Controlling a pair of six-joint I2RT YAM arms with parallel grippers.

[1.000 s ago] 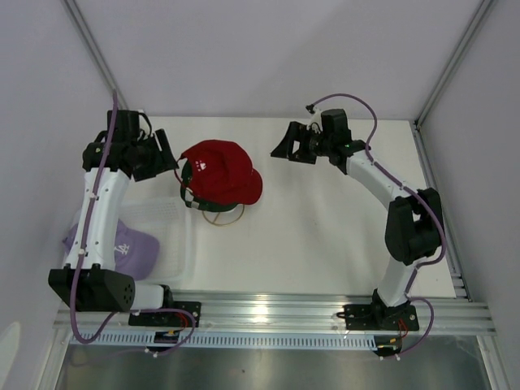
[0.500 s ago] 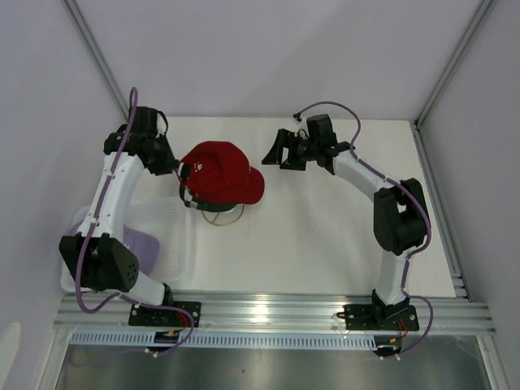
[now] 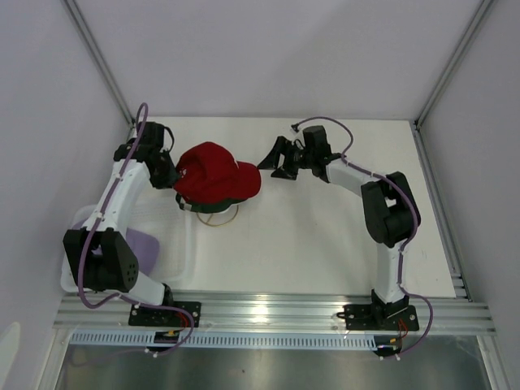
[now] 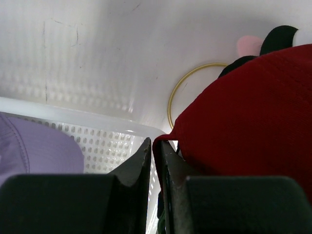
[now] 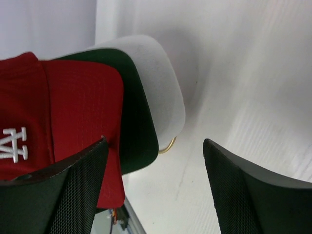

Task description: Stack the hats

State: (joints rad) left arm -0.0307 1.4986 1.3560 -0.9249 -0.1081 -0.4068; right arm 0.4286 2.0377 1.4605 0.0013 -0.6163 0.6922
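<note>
The left gripper (image 4: 155,146) has its jaws almost together, nipping the thin back edge of the red cap (image 4: 243,112). That cap sits on top of the pile over the gold ring stand (image 4: 187,80), just beside the white mesh basket (image 4: 107,141) (a lavender cap (image 4: 34,146) lies inside it). The right gripper (image 5: 156,142) has its jaws wide apart and holds nothing, close to the stacked brims, where the red one overlaps a dark green brim (image 5: 136,97) and a white brim (image 5: 163,83).
</note>
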